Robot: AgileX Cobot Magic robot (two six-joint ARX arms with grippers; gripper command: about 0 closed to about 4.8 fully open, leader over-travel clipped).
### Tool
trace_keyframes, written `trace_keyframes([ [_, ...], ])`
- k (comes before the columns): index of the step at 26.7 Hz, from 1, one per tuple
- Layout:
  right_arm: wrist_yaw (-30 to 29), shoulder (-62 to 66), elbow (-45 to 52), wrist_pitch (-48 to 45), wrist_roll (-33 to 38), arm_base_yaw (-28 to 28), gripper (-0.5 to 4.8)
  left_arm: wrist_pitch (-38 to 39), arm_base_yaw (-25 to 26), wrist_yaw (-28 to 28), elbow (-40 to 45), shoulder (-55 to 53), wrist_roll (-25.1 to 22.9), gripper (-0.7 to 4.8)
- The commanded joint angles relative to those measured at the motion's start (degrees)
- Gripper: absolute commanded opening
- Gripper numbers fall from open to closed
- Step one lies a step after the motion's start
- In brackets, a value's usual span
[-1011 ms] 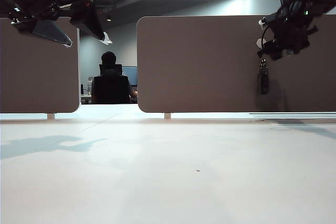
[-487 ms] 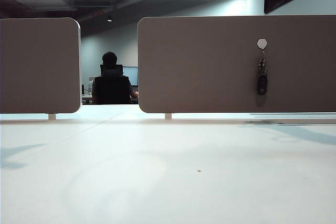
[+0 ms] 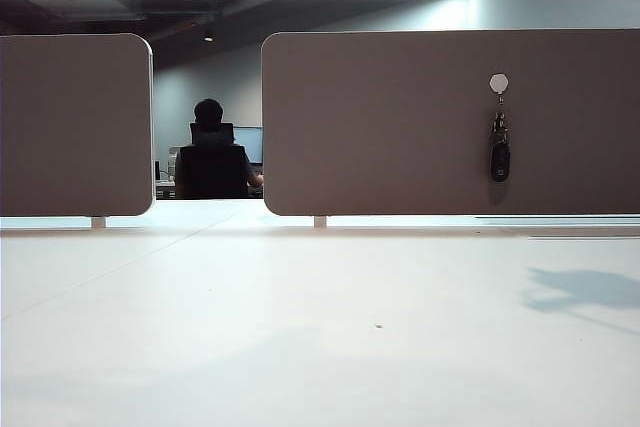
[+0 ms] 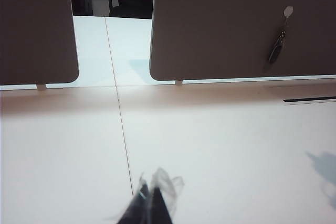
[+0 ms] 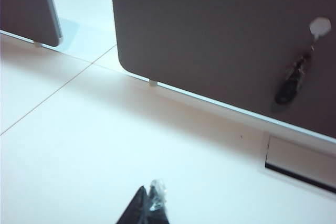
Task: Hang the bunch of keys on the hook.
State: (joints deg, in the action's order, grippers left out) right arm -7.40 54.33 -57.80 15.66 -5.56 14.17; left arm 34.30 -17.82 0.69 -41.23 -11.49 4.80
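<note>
On the right-hand brown panel (image 3: pixel 400 122): bunch of keys (image 3: pixel 499 150) hanging from the hook (image 3: pixel 499 83), task apparently complete; left gripper (image 4: pixel 149 203) and right gripper (image 5: pixel 148 205) both closed, empty, well apart above the worktop (image 3: pixel 300 327)

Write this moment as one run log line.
bunch of keys: hanging on hook | left pincer: shut, empty, above table | right pincer: shut, empty, above table

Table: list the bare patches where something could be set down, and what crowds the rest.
Nearly the whole white table is bare, from the near edge back to the feet of the brown panels. The only occupied spot is on the right panel: the bunch of keys hangs from the hook. The left gripper and right gripper, both shut, are above the table.
</note>
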Motion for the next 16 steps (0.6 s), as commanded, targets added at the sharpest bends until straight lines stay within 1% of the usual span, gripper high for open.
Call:
trace_keyframes([
  [1,1.2,-10.4,8.41,-1.22,4.11,-0.04,-0.09,-1.92,0.0,0.81,4.87,4.11,0.35,-0.06],
  [3,-0.57,-17.9,15.39,-3.19,4.09,-0.02,-0.09,-4.13,0.0,-0.2,9.01,5.27,0.37,-0.06],
  [4,-2.75,-22.8,20.02,-4.55,4.09,-0.02,-0.09,-5.7,0.0,-0.94,11.72,5.33,0.42,-0.06],
  [5,-3.06,-24.98,21.97,-4.92,4.09,-0.02,-0.09,-6.75,0.0,-0.94,13.16,5.31,0.44,-0.06],
  [6,-3.06,-28.96,25.83,-5.07,4.11,-0.02,-0.09,-10.43,0.0,-1.4,16.63,5.31,1.97,-0.06],
  [7,-3.08,-30.77,27.45,-4.96,4.15,-0.02,-0.09,-12.96,0.0,-2.67,18.67,5.31,2.75,-0.06],
  [8,-3.61,-34.47,30.86,-4.79,4.15,-0.02,-0.09,-17.7,0.0,-4.5,22.25,5.31,3.17,-0.06],
  [10,-5.25,-38.93,35.43,-4.76,4.72,-0.02,-0.09,-21.94,0.0,-5.01,26.67,5.31,3.17,-0.06],
  [13,-5.64,-43.56,40.98,-4.74,8.87,-0.02,-0.09,-22.43,0.0,-4.98,30.4,5.31,3.17,-0.06],
  [16,-5.66,-45.9,43.93,-4.76,9.22,-0.02,-0.09,-22.64,0.0,-5.01,32.3,5.31,3.19,-0.06],
])
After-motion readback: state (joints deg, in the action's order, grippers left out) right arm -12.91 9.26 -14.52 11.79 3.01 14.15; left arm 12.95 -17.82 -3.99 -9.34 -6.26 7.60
